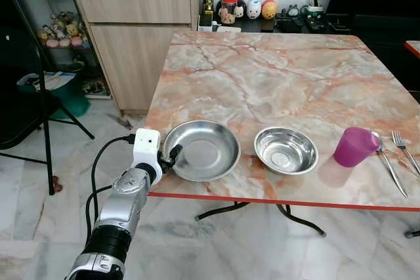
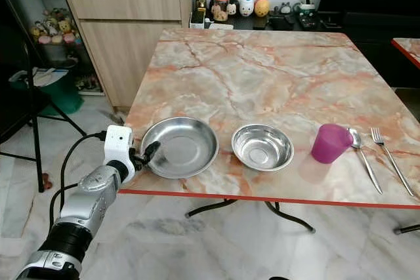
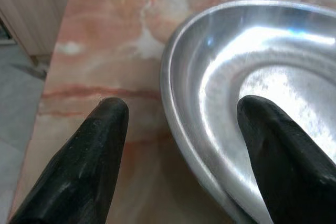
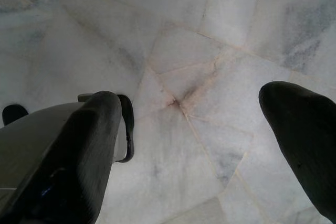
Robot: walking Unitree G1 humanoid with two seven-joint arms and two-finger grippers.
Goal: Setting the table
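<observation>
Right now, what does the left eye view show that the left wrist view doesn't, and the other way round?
The left eye view alone takes in the smaller steel bowl, the purple cup, the spoon and fork at the table's right end, and the cabinet behind. The left wrist view alone gives the close detail: the open left gripper straddles the rim, one finger inside the plate, the other outside over the marble. Both show the steel plate on the marble table.

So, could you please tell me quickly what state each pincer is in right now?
Left pincer: open, its fingers straddling the rim of the large steel plate.
Right pincer: open, holding nothing, above the floor.
</observation>
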